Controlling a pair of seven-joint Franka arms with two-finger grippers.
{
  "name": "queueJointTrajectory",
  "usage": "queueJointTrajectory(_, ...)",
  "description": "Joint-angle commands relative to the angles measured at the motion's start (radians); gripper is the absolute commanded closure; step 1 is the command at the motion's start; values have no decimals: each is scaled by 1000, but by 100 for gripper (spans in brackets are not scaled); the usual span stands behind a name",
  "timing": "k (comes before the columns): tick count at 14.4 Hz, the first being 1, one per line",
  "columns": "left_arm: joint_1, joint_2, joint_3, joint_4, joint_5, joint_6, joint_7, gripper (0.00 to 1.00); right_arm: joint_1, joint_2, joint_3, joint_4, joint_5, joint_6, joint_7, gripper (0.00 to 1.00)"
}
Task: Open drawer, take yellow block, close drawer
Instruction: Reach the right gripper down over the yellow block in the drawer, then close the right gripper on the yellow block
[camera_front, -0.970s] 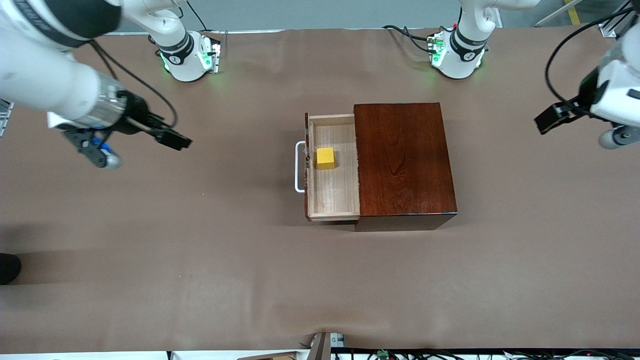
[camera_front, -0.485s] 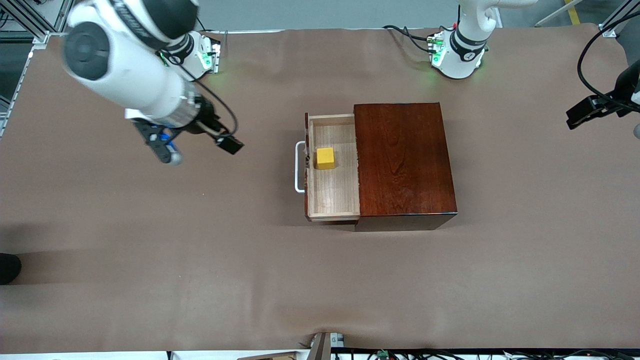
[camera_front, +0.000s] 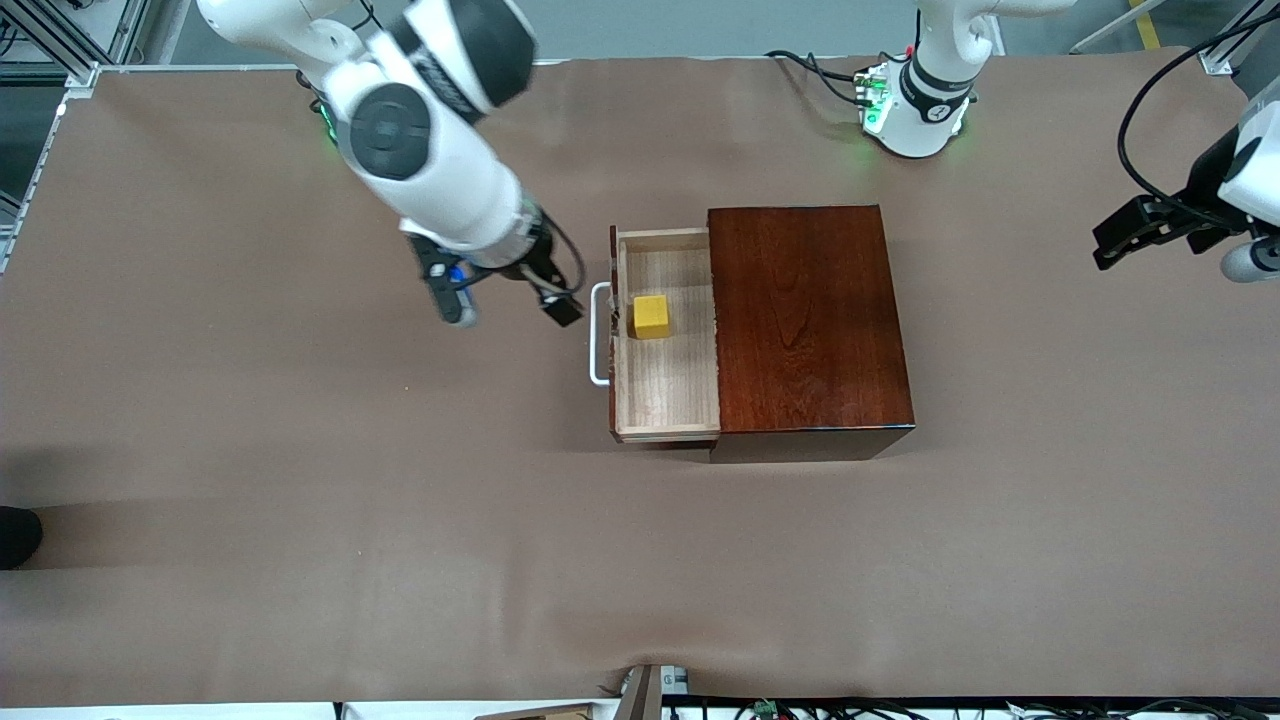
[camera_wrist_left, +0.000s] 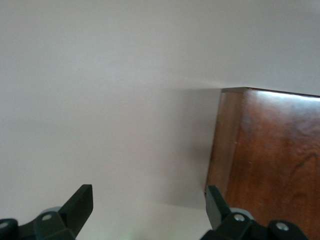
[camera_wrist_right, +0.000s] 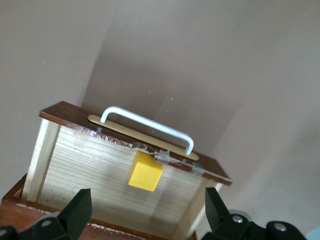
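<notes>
Drawer first: it is pulled part way out of the dark wooden box, and it points toward the right arm's end of the worktop. Its white handle leads the way. I think it stands out like this so I can reach in from above.

The open tray's long side runs from the robots' side of the worktop toward the front camera, the same way the handle bar runs.

The yellow block sits inside the drawer, on the pale wood floor, just beside the handle wall. In the right wrist view the yellow block looks to be touching that wall. It is a cube, so it has no long side. Its faces look nearly square with the drawer walls.

My right end effector hangs over the bare worktop, near the handle, with its fingers spread wide and nothing in them. I judge the next job is to go over the block and come down.

My left end effector waits over the left arm's end of the worktop. Its fingers are spread apart too, holding nothing.
</notes>
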Motion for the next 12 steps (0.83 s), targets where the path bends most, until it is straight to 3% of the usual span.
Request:
queueJointTrajectory(1,1,-18,-2,-24,-34,14,54,0,77,66,-11,16,-58,63,122,0)
queueJointTrajectory(7,4,-26,-19,-31,-48,12,110,0,178,181,-14,13,-96,190,301,0)
queueJointTrajectory(12,4,-29,-21,-33,-48,4,118,0,213,256,-12,13,-280,244,417,0)
